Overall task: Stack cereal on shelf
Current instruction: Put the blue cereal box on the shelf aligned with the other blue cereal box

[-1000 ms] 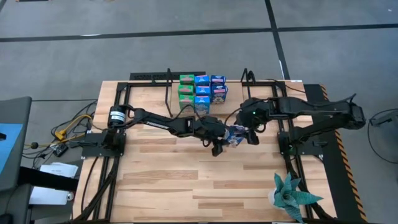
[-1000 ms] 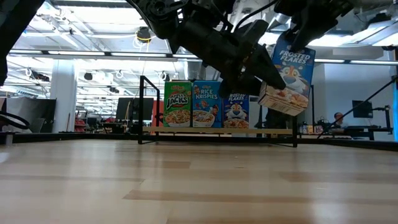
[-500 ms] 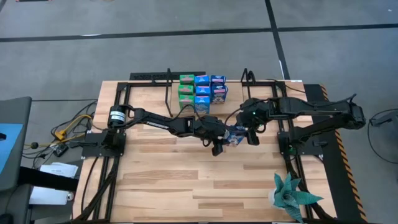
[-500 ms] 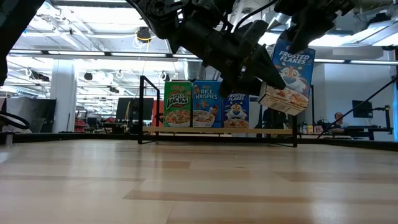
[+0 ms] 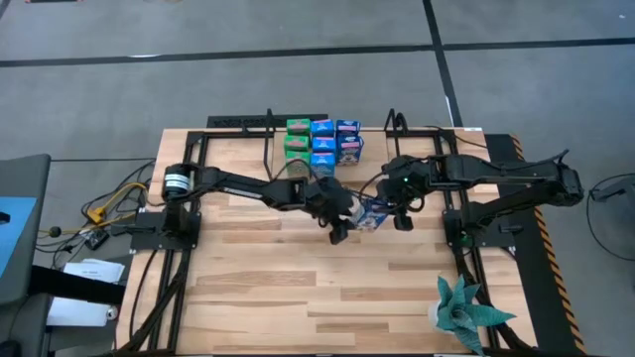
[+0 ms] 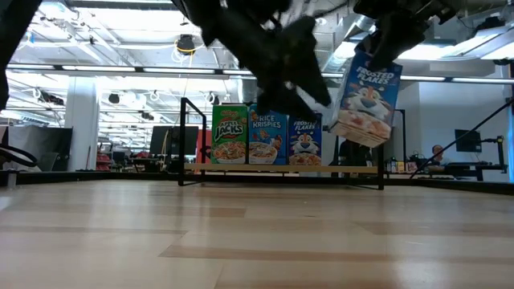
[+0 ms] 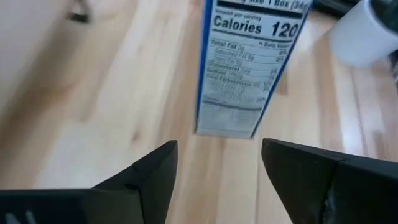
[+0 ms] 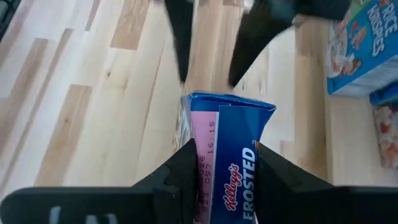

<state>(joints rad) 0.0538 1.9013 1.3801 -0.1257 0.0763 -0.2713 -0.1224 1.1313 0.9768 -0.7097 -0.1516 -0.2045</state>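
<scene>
Cardboard, dark blue, marked Frosted Flakes: one small cereal box (image 6: 367, 100) hangs above the wooden tabletop (image 5: 298, 288), pinched at its top between the fingers of the right gripper (image 8: 224, 165). The left gripper (image 7: 217, 165) sits just beside the box with its jaws parted and nothing between them; the box's nutrition panel shows beyond its fingers (image 7: 149, 174). At the back of the table, the light wooden shelf board (image 6: 281, 168) with thin black wire uprights carries a green box (image 6: 230, 135), a light blue Rice Krispies box (image 6: 266, 138) and another dark blue box (image 6: 304, 141) in front; further boxes behind appear stacked, though the overhead view is too small to count them.
</scene>
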